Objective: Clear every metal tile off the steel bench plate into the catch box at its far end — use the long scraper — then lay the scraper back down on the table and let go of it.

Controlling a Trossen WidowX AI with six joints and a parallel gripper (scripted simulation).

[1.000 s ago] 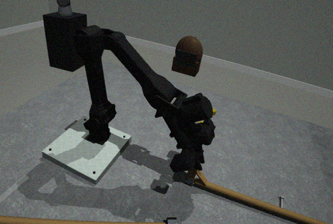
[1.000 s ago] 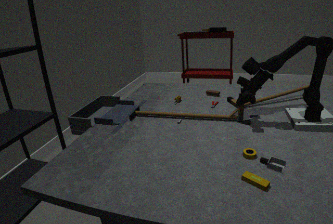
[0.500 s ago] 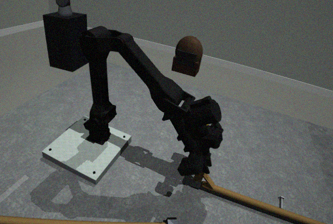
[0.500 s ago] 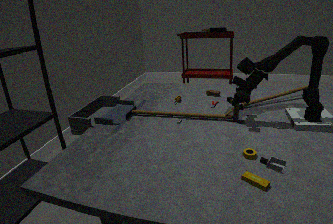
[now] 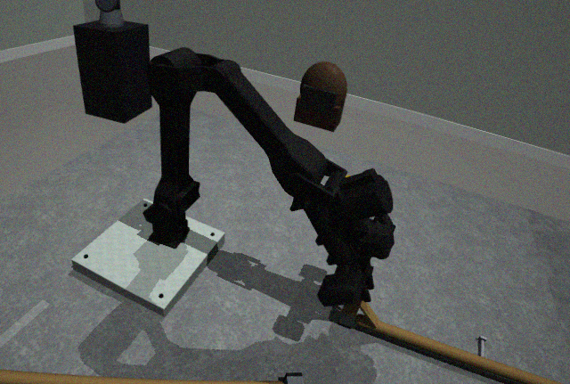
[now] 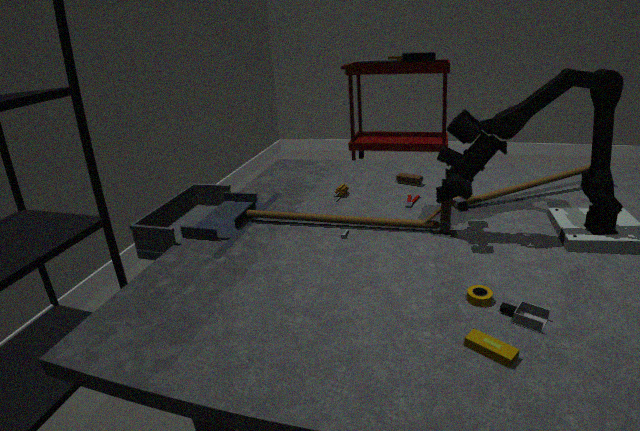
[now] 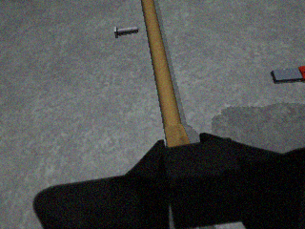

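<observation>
No brand or readable lettering shows anywhere. Taken left to right in the exterior view, a grey, straight-walled catch box (image 6: 155,237) lies farthest ahead of the end effector (image 5: 352,304) (image 6: 446,203) (image 7: 178,144). Next to it, on the end effector's side, is the smooth blue-grey bench plate (image 6: 224,211); no tiles can be made out on it. The long scraper (image 5: 423,341) (image 6: 336,218) (image 7: 162,72) has a round, wood-coloured shaft running from the plate back to the end effector. Between plate and end effector, close beside the shaft, lies a shiny headed bolt (image 5: 481,347) (image 6: 344,233) (image 7: 128,31). A tool with red handles (image 6: 412,200) (image 7: 287,74) sits across the shaft from the bolt. The end effector is closed on the scraper's upright wooden grip, where a slanted brace meets the shaft. Right of it in the same view, toward the viewer, come a ring-shaped yellow roll (image 6: 479,302) and a yellow bar (image 6: 491,347) with a pale green label, its writing illegible, both on the mottled grey counter (image 6: 310,312). Farther right stands the arm's white base plate (image 5: 105,250) (image 6: 584,245), with dark round holes.
</observation>
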